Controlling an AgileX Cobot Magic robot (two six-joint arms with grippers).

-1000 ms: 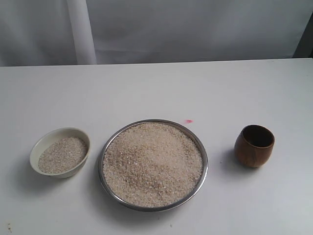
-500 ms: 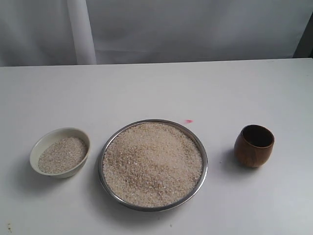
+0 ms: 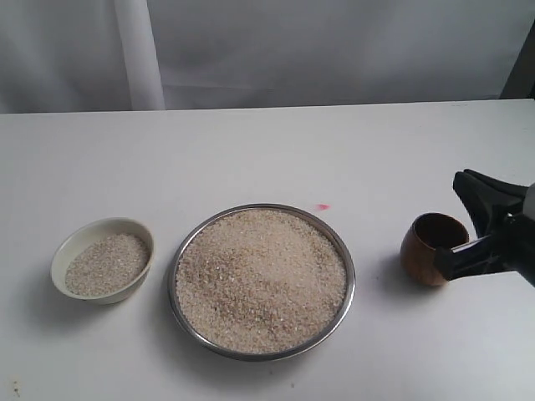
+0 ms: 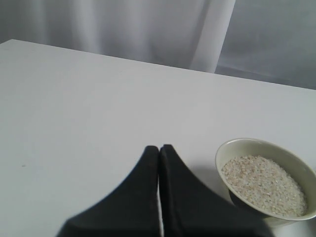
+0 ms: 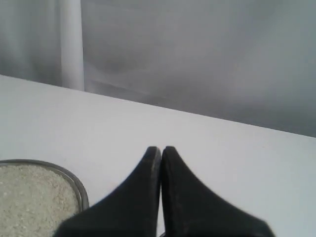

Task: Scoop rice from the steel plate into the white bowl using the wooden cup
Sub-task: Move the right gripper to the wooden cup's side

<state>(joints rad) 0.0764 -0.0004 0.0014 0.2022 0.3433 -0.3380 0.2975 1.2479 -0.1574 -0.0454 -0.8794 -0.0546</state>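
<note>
The steel plate, heaped with rice, sits mid-table. To its left, the white bowl holds some rice too. The dark wooden cup stands upright to the plate's right. My right gripper reaches in from the right edge, its two black fingers shut together by the cup's right half; contact is unclear. In the right wrist view the right gripper shows its fingers together, beside the plate's rim. My left gripper is shut and empty, near the bowl.
A small pink speck lies on the white table behind the plate. A grey curtain with a white pole backs the table.
The right gripper has come into the exterior view from the right edge and now sits at the cup. Plate, bowl and cup have not moved.
</note>
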